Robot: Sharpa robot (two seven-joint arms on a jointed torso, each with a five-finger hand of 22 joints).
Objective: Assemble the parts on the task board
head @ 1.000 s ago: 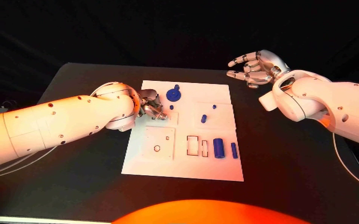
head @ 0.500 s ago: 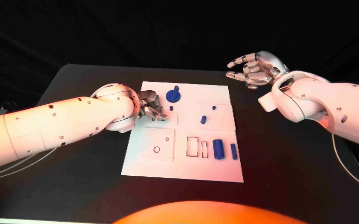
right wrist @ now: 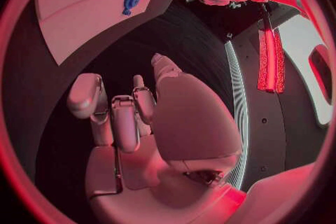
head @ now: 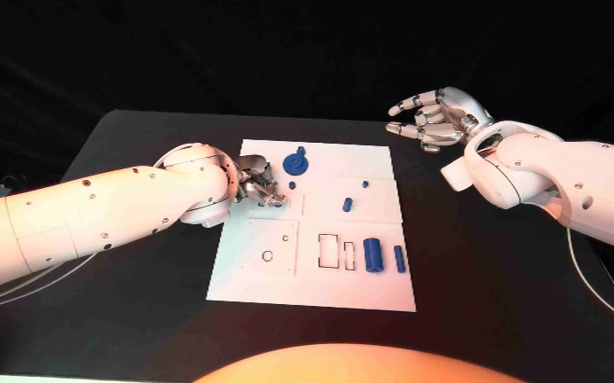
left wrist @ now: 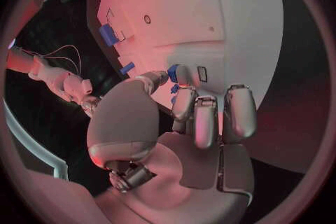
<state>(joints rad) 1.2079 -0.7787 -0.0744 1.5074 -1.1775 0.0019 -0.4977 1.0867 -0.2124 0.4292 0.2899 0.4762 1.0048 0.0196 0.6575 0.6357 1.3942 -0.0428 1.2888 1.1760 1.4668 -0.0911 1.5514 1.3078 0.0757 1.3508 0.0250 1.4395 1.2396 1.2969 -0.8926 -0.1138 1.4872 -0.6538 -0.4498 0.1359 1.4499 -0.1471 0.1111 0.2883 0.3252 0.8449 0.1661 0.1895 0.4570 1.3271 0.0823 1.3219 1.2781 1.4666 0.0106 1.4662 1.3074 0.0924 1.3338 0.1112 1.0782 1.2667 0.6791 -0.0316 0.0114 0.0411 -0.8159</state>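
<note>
Left hand (head: 256, 179) with fingers (left wrist: 203, 117) curled beside a small blue peg (left wrist: 173, 73) on the task board (head: 371, 290), contact unclear; right hand (head: 435, 119) released; parts look light, rigid, best pinched at the sides.

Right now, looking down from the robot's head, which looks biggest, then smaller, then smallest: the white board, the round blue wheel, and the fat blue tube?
1. task board
2. round blue wheel and fat blue tube: they look alike in size, so no ranking.
</note>
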